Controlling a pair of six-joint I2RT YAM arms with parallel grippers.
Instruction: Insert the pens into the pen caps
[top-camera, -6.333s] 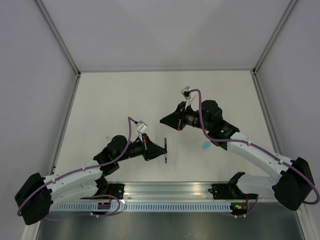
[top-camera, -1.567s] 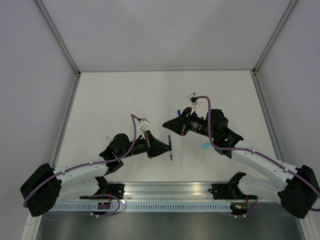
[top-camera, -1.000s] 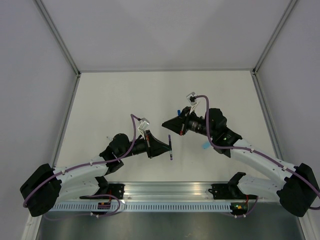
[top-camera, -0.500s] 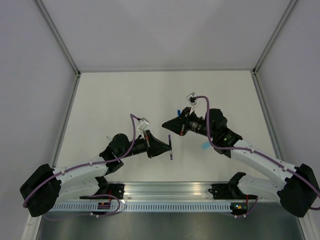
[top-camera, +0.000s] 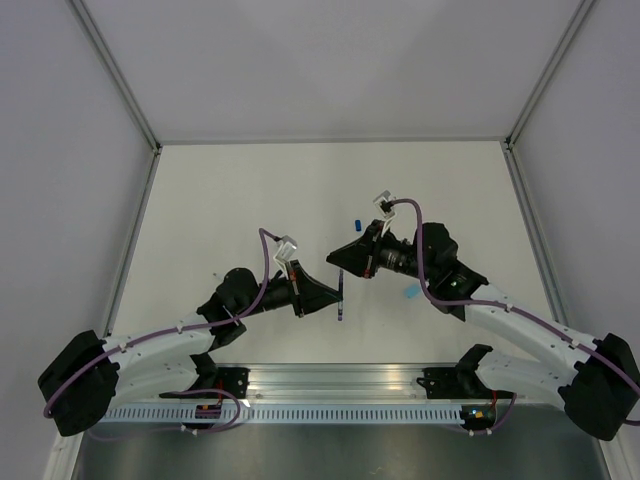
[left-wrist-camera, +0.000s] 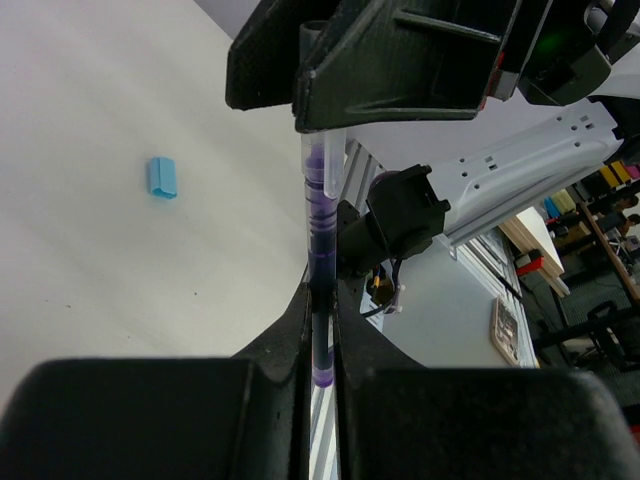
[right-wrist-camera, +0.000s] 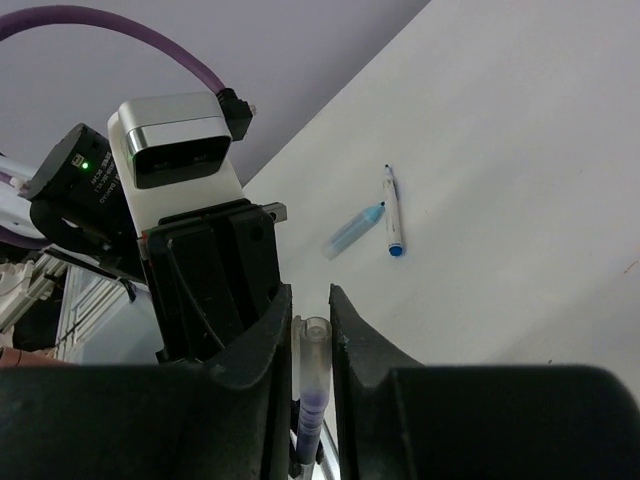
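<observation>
The purple pen (left-wrist-camera: 319, 235) is dark violet and has a clear end. The white pen (right-wrist-camera: 392, 212) has a blue tip. One cap (left-wrist-camera: 162, 177) is light blue and the other cap (top-camera: 356, 222) is dark blue. Purple cables (right-wrist-camera: 80, 15) run along the black-and-white arms (top-camera: 150, 352). The table (top-camera: 250, 180) is off-white.

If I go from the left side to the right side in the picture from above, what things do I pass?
Left arm's shoulder → left wrist camera → dark pen → dark blue cap → light blue cap → right arm's shoulder. The grippers overlap the pen, so they are left out.
</observation>
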